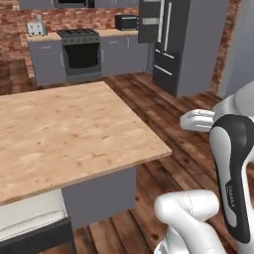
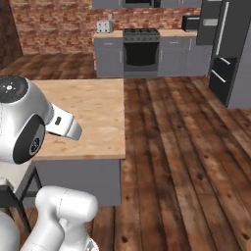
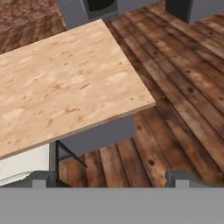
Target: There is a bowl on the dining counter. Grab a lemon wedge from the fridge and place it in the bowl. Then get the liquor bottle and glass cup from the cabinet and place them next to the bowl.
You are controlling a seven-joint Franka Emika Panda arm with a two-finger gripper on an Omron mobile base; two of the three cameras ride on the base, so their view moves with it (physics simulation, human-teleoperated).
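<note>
The dining counter (image 1: 69,134) is a broad light wood top, and its near right corner lies ahead of my hand (image 3: 78,78). Nothing stands on the part of it that shows. My gripper (image 3: 109,180) hangs short of the counter, above the wood floor. It is open, its fingertips (image 3: 40,180) set wide apart with nothing between them. The dark grey fridge (image 1: 173,44) stands at the back right (image 2: 234,54), far from the arm, and one upper door looks swung open. The bowl, liquor bottle and glass cup are out of view.
A pale cushioned stool (image 1: 30,216) sits at the counter's near edge (image 3: 19,164). A black stove (image 1: 79,49) and grey cabinets (image 1: 121,54) line the brick back wall. Open plank floor (image 2: 186,147) runs between counter and fridge.
</note>
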